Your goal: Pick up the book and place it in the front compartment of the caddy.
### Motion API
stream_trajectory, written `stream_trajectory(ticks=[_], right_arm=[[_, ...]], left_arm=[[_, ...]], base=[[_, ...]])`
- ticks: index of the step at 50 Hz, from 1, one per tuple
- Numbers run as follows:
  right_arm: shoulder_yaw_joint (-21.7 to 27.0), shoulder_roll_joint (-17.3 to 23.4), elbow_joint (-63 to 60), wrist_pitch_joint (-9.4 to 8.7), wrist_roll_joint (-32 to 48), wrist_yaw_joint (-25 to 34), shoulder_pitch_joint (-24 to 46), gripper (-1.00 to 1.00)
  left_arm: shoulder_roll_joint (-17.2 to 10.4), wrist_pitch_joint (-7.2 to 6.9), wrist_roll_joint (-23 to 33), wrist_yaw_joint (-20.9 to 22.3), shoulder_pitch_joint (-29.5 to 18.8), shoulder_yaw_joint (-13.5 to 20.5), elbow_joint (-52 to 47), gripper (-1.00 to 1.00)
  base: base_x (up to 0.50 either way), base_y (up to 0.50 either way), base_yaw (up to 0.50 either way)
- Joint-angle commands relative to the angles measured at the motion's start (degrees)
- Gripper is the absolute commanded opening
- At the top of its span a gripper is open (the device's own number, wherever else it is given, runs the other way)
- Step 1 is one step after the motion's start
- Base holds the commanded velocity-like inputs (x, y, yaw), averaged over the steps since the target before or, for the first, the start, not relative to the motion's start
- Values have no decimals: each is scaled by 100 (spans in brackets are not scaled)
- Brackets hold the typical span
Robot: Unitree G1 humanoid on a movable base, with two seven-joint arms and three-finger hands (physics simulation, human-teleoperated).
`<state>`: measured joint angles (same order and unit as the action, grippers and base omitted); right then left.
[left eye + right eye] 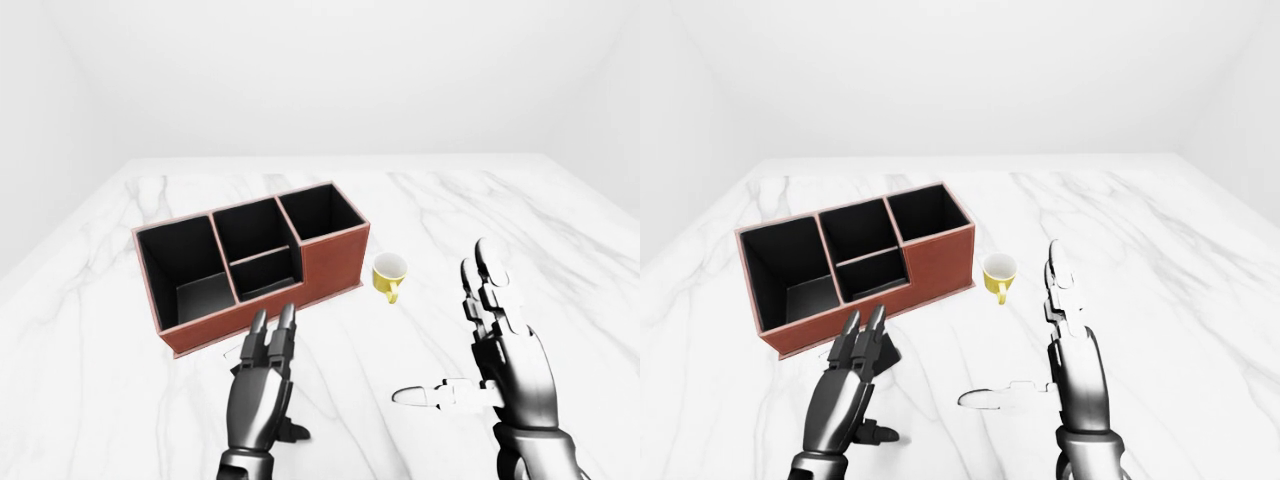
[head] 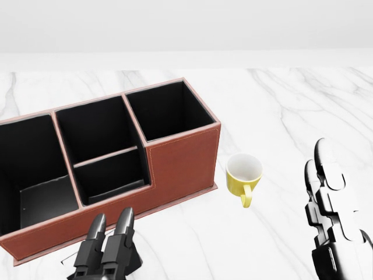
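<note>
The brown caddy [image 2: 180,163] with black compartments stands left of centre in the head view; its low compartment nearest me looks empty. A dark flat thing [image 2: 135,261], which looks like the book, lies on the marble below the caddy and is mostly hidden under my left hand [image 2: 111,233]. That hand hovers over it with its fingers stretched straight towards the caddy, open and holding nothing. My right hand [image 2: 326,175] stands upright at the right, open and empty, with its thumb out to the side.
A yellow mug [image 2: 243,172] stands on the white marble table [image 1: 500,220] just right of the caddy, between the caddy and my right hand. The table's edges run along the left and top of the left-eye view.
</note>
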<state>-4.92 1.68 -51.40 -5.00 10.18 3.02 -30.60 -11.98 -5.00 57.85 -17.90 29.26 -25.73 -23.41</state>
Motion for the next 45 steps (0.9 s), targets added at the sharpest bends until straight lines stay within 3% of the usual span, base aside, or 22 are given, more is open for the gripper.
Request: stream_trajectory(ticks=[1, 19, 34, 45], right_arm=[[3, -2, 15, 0, 2, 12, 14, 100], [-31, 16, 43, 0, 17, -2, 25, 100], [-65, 39, 46, 0, 24, -33, 33, 100], [-66, 43, 39, 0, 24, -30, 43, 100]], left_arm=[[107, 0, -95, 75, -115, 227, 316, 100], [366, 0, -108, 70, -159, 738, 359, 100], [496, 0, -57, 144, -292, 939, 812, 100], [526, 0, -7, 240, -373, 880, 1214, 100]], base=[[0, 0, 0], [0, 0, 0], [0, 0, 0], [0, 0, 0]])
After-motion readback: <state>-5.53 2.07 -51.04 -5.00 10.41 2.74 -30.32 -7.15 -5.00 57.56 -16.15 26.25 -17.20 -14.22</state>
